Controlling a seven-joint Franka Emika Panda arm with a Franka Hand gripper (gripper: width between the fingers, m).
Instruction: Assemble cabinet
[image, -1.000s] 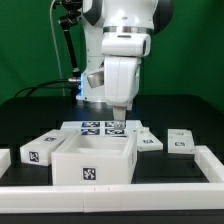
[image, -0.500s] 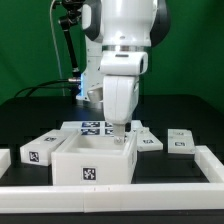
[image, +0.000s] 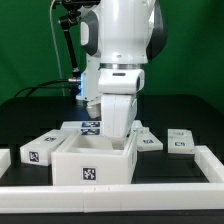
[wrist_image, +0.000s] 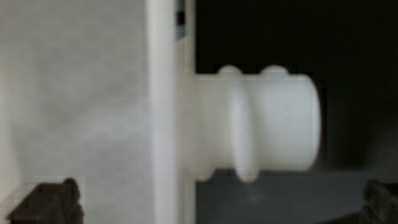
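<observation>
Right, status: early days. The cabinet body (image: 90, 160) sits front and centre on the counter (image: 185, 115), open top up, tag on its near face. My end effector (wrist_image: 217, 200) is down at the body's far wall, toward the exterior view's right. It's spread wide and holding nothing. In the wrist view the dark fingertips (wrist_image: 50, 200) sit at opposite edges, with the white wall edge (wrist_image: 164, 100) and a ribbed round stub (wrist_image: 267, 120) between them. As far as I can tell, neither is touched.

Done, by my read: body placed, not much else. No part looks fitted, though my arm hides some of the inside.

Left to do: a tagged block (image: 35, 153) lies loose at the exterior view's left, with a second block (image: 148, 141) and a third block (image: 180, 142) loose at its right — all apart from the body. The marker board (image: 85, 127) lies behind it.

Likely step in hand: lining up on that stub or wall for a grip — closing not yet begun.
</observation>
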